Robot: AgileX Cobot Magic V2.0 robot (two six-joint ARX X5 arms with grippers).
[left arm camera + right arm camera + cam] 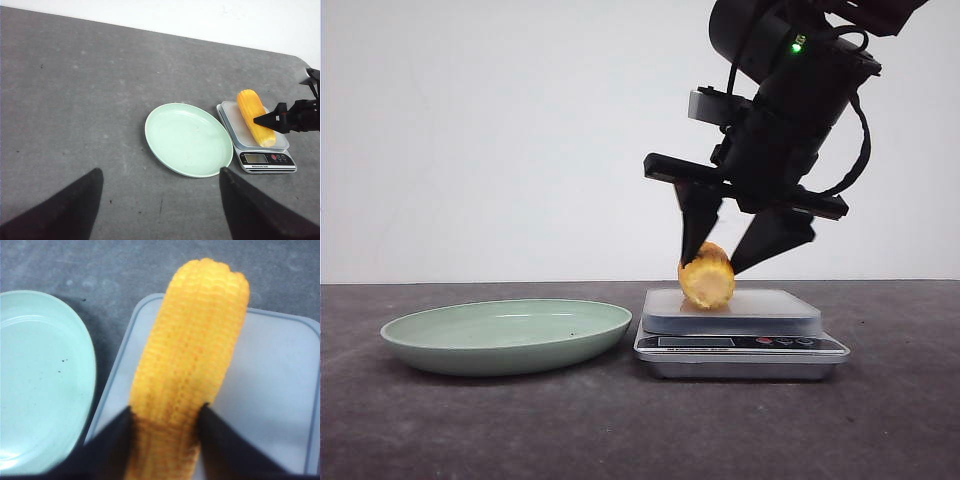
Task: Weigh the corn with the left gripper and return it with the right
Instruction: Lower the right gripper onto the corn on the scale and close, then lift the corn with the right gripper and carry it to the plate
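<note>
The corn (pixel 707 277) is a yellow-orange cob lying on the platform of a silver kitchen scale (pixel 740 345). My right gripper (pixel 710 265) comes down on it from above, a black finger on each side of its middle. The right wrist view shows the corn (pixel 192 350) between the two fingertips of that gripper (pixel 166 407), both touching it. My left gripper (pixel 160 170) is wide open and empty, high over bare table, out of the front view. From there I see the corn (pixel 255 115) and the right gripper's finger (pixel 272 120) beside it.
A pale green shallow plate (pixel 505 335) sits empty just left of the scale; it also shows in the left wrist view (pixel 187 140) and the right wrist view (pixel 40 380). The dark grey table (pixel 880 420) meets a white wall behind.
</note>
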